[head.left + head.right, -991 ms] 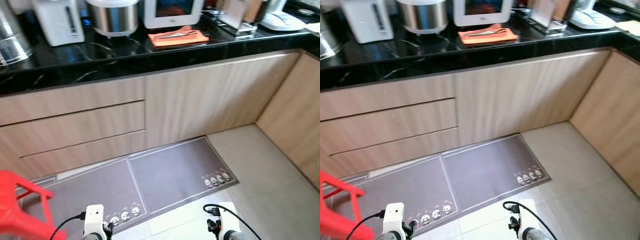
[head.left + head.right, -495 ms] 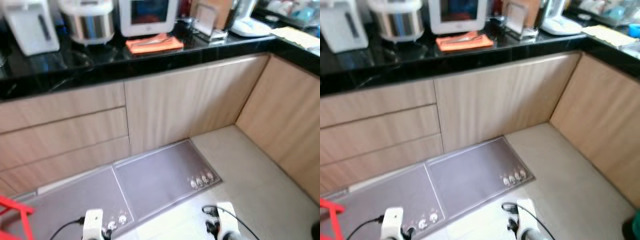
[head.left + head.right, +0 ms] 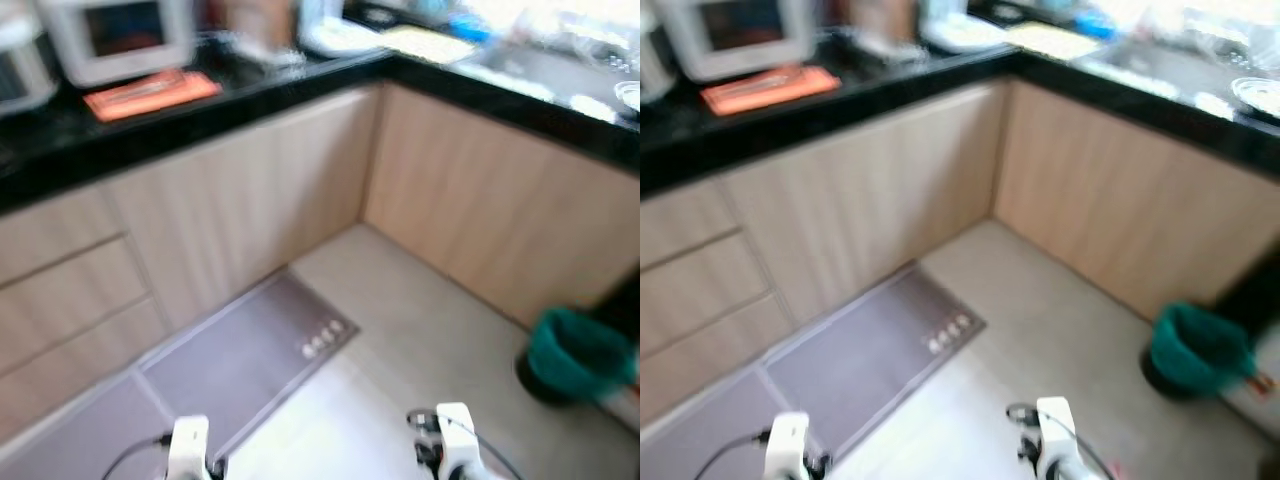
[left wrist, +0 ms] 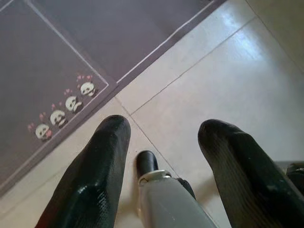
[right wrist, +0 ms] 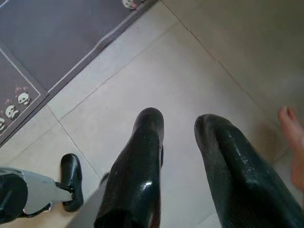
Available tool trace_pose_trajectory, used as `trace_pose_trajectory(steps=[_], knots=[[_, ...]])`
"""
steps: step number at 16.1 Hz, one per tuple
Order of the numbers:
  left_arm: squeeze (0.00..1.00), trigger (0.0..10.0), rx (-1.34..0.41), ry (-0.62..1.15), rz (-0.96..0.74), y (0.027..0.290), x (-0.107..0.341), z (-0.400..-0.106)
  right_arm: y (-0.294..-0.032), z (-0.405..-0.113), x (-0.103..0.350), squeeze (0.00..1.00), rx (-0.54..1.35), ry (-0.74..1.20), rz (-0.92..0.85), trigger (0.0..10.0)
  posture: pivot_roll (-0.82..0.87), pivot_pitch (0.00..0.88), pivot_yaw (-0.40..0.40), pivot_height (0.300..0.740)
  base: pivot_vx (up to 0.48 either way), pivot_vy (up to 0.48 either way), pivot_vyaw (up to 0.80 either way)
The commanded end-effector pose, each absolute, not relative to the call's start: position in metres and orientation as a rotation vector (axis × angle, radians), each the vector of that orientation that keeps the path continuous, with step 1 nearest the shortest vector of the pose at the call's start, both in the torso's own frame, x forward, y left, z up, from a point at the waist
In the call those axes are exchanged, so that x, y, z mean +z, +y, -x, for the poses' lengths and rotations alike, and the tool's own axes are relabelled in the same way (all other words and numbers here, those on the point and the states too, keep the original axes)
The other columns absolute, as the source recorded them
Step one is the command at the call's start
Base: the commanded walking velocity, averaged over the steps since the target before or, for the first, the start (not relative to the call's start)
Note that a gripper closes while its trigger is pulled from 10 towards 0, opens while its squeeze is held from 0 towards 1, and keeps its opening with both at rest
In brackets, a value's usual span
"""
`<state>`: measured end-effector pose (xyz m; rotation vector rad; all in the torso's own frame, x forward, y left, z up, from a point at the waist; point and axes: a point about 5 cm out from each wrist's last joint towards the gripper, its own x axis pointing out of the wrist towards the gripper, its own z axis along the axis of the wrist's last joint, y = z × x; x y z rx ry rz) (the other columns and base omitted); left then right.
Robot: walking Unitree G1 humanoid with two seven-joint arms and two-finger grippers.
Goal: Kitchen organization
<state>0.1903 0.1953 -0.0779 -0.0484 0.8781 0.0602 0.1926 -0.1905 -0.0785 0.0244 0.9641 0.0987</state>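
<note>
- left gripper (image 4: 164, 130) hangs low over pale floor tiles (image 4: 228, 71), fingers (image 4: 102, 161) spread apart, holding nothing; robot's own foot (image 4: 146, 161) shows between them
- right gripper (image 5: 178, 123) also hangs over the tiles, fingers (image 5: 142, 156) parted with a narrow gap, nothing held; robot's other foot (image 5: 71, 183) off to one side
- a person's bare foot (image 5: 294, 142) at the edge of the right wrist view, on the tiles near the right gripper
- head views blurred; both wrists (image 3: 188, 445) at the bottom edge, cables attached
- grey floor mats (image 3: 240, 350) with small panda prints lie just ahead on the robot's left, along the cabinet base; the mat corner also shows in the left wrist view
- green bin (image 3: 578, 352) stands on the floor to the right, near the right-hand cabinet run; something dark just beside it, too blurred to tell
- light wood cabinets (image 3: 250, 200) form an inside corner ahead, drawers on the left part
- black countertop (image 3: 150, 120) runs over both cabinet runs
- orange cloth (image 3: 150, 93) lies on the counter at left, in front of a white appliance (image 3: 120, 35)
- further right on the counter: a yellowish flat item (image 3: 430, 42) and clutter near a sink area (image 3: 560, 75), too blurred to name
</note>
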Motion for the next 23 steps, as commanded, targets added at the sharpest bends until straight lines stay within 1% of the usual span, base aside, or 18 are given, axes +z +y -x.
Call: trace_pose_trajectory(steps=[1,10,13,14,22,23], knots=[[0.0,10.0,0.062,0.9,0.041,0.1967,-0.0801,-0.1861,-0.1908,-0.1944,-0.0776,0.0,0.104,0.963,-0.018,10.0,-0.02,0.0,-0.014,0.74,0.0,0.0,-0.69],[0.0,10.0,0.077,0.878,0.038,0.1975,-0.0785,-0.1883,-0.1911,-0.1948,-0.0773,0.0,0.111,0.966,-0.015,10.0,-0.02,0.0,-0.012,0.74,0.0,0.0,-0.66],[0.0,10.0,0.077,0.89,-0.008,0.1999,-0.0784,-0.1884,-0.191,-0.1945,-0.0775,0.0,0.112,0.967,-0.017,10.0,-0.02,0.0,-0.011,0.74,0.0,-0.426,-0.65],[0.0,10.0,0.098,0.897,-0.004,0.2009,-0.0791,-0.1872,-0.1911,-0.1941,-0.0777,0.0,0.112,0.969,-0.017,10.0,-0.02,0.0,-0.011,0.74,0.0,0.0,-0.64],[0.0,10.0,0.079,0.882,-0.005,0.1969,-0.0785,-0.1886,-0.1908,-0.1934,-0.078,0.0,0.117,0.971,-0.02,10.0,-0.03,0.0,-0.009,0.74,0.0,0.0,-0.62],[0.0,10.0,0.08,0.877,-0.001,0.1967,-0.0776,-0.1906,-0.1907,-0.1933,-0.0781,0.0,0.111,0.97,-0.031,10.0,-0.03,0.0,-0.009,0.74,0.0,0.0,0.0]])
